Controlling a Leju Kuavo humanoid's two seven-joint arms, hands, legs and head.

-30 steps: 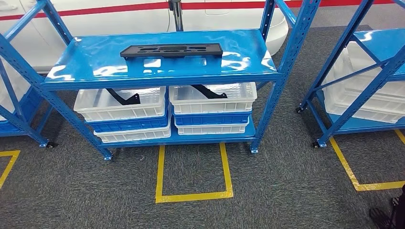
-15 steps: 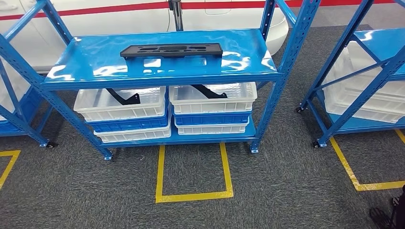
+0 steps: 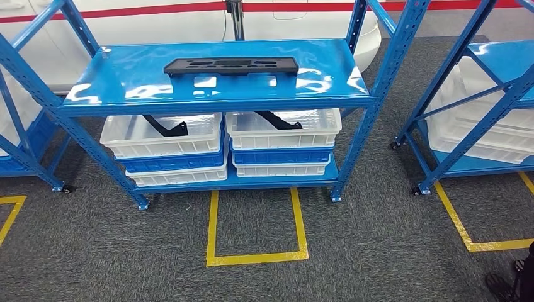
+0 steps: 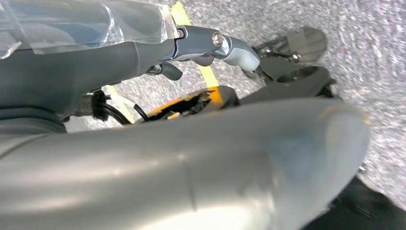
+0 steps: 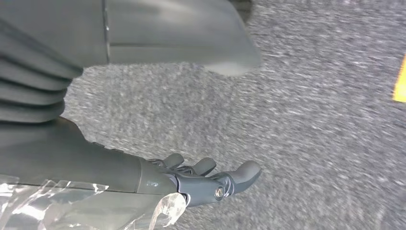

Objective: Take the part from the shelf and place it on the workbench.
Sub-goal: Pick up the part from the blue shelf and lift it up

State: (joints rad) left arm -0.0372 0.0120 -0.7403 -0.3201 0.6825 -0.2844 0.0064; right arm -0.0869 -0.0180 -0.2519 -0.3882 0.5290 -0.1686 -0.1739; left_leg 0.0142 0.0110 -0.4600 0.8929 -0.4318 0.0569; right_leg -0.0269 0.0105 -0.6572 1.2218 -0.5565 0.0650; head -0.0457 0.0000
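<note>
Long flat black part [image 3: 230,65] lying on the top board of the blue shelf [image 3: 217,100], roughly centred, long side across the view, untouched by either hand. Below that board, white bins [image 3: 282,128] stacked on blue ones [image 3: 281,155], two stacks side by side, each top bin holding a black bracket-like piece [image 3: 165,126]. Yellow floor rectangle [image 3: 255,257] taped on grey carpet [image 3: 365,245] just in front of the shelf; second blue rack [image 3: 482,94] with white bins off to the right. Left hand [image 4: 210,45] over carpet and yellow tape, fingers spread, holding nothing. Right hand [image 5: 201,179] over bare carpet, fingers loosely apart and slightly curled, nothing in them as far as the blurred picture shows. Both hands well apart from the part.
</note>
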